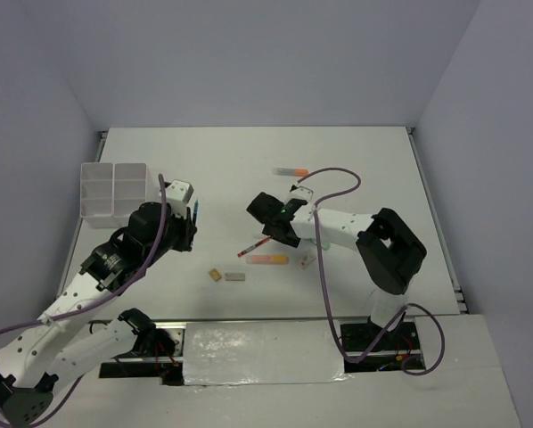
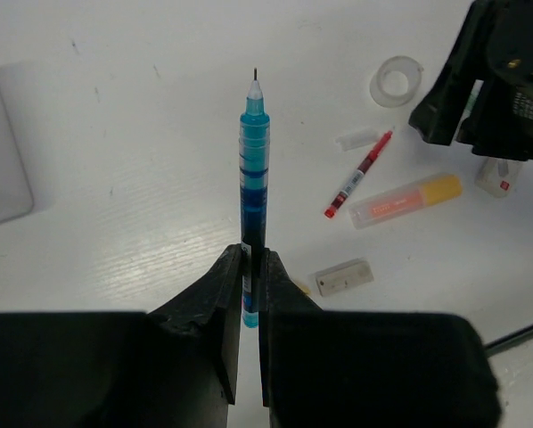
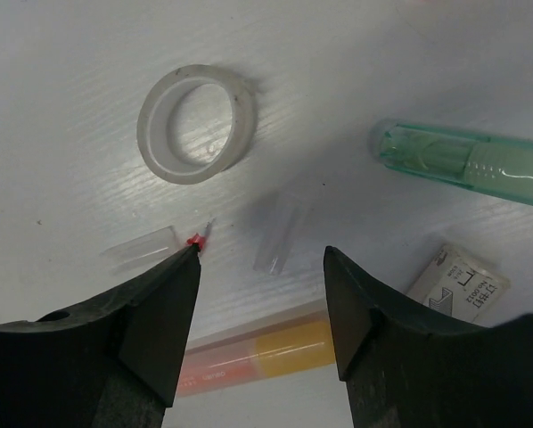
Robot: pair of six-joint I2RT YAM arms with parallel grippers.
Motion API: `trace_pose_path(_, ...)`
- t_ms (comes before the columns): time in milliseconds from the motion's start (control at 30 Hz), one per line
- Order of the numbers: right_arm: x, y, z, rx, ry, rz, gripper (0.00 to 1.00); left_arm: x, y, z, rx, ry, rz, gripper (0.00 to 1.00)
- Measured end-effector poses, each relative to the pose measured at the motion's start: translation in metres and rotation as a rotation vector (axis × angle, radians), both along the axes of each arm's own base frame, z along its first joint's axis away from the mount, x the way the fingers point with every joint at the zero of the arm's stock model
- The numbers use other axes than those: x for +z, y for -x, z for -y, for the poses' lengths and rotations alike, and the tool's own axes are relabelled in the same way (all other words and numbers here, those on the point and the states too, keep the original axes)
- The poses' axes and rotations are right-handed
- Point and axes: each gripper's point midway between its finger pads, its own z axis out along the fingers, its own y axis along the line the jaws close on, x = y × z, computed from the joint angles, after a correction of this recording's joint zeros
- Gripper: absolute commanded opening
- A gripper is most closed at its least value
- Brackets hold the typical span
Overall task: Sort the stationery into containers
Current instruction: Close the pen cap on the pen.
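Blue translucent pen [image 2: 254,169] clamped at tail end between left fingers [image 2: 233,281], tip pointing far over white desk [image 2: 115,134]. White translucent six-compartment plastic box [image 1: 113,189] at far left of desk, just left of that arm. Right fingers [image 3: 164,303] spread apart, low over clear tape ring [image 3: 197,123] and red pen [image 2: 360,174] tip. Green marker [image 3: 467,160], orange marker [image 3: 258,352], white eraser [image 3: 458,283] near.

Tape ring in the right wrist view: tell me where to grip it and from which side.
Come straight down from above: the tape ring lies flat, hole facing up. Probably best to pinch its wall, one finger inside the hole and one outside. Choose the far wall, away from the clear cap and red pen tip beside the near edge.
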Motion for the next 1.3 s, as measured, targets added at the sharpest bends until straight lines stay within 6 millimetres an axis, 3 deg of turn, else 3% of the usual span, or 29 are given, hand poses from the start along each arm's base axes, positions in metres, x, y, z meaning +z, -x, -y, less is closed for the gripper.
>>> trace_pose_path(367,-0.034,0.006,0.0,-0.051,0.031,-0.074,0.6,0.008,0.012,0.014,-0.072,0.023,0.026,0.0)
trace_pose_path(700,-0.037,0.005,0.002,-0.071,0.027,-0.079,0.57,0.008,0.014,0.017,-0.084,0.022,0.024,0.0)
trace_pose_path(833,-0.037,0.005,0.004,-0.074,0.032,-0.084,0.51,0.007,0.014,0.017,-0.084,0.019,0.02,0.0)
trace_pose_path(1033,-0.039,0.004,0.009,-0.08,0.042,-0.092,0.31,0.006,0.013,0.017,-0.085,0.017,0.018,0.0)
trace_pose_path(1133,-0.039,0.002,0.013,-0.083,0.039,-0.09,0.04,0.006,0.014,0.018,-0.086,0.017,0.017,0.0)
trace_pose_path(1300,-0.037,-0.004,0.013,-0.104,0.019,-0.072,0.0,0.003,0.013,0.019,-0.087,0.01,0.007,0.0)
